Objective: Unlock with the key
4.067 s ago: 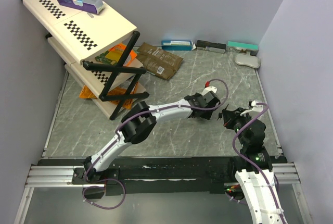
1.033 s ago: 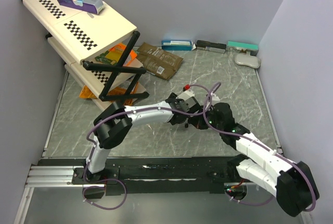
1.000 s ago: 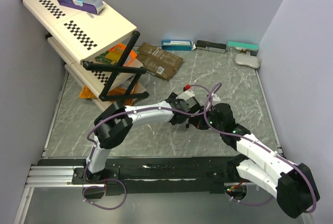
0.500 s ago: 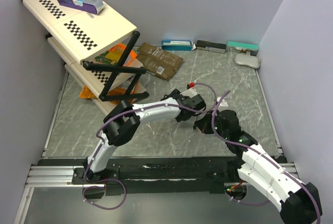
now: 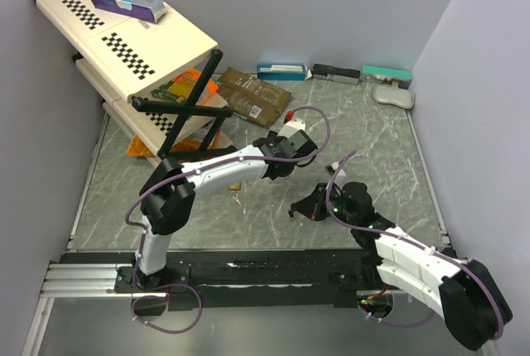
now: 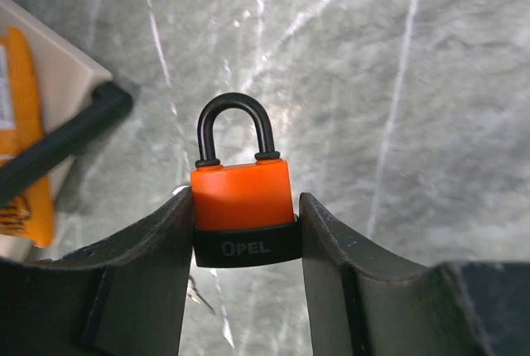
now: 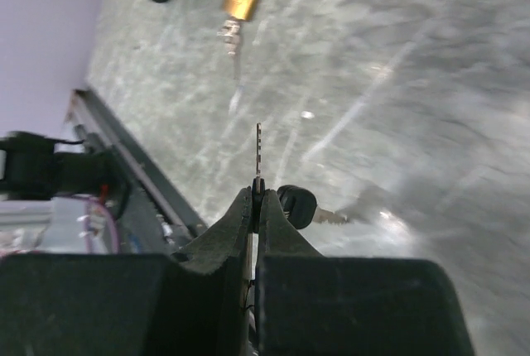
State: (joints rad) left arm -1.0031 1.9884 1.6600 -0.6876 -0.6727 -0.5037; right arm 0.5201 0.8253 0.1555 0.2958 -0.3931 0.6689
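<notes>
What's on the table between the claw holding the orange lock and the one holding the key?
Nothing. From the top camera, only bare marble table separates the left gripper, gripping the orange padlock, from the right gripper pinching the key.

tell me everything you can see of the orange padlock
The orange padlock with a black shackle has a plastic-looking orange body, a black base band lettered OPEL, and a curved shackle with both legs seated, so it looks locked. It is clamped by its sides between the dark fingers of the left tool, shackle pointing away from the wrist, with the grey marbled table behind it. No keyhole shows.
</notes>
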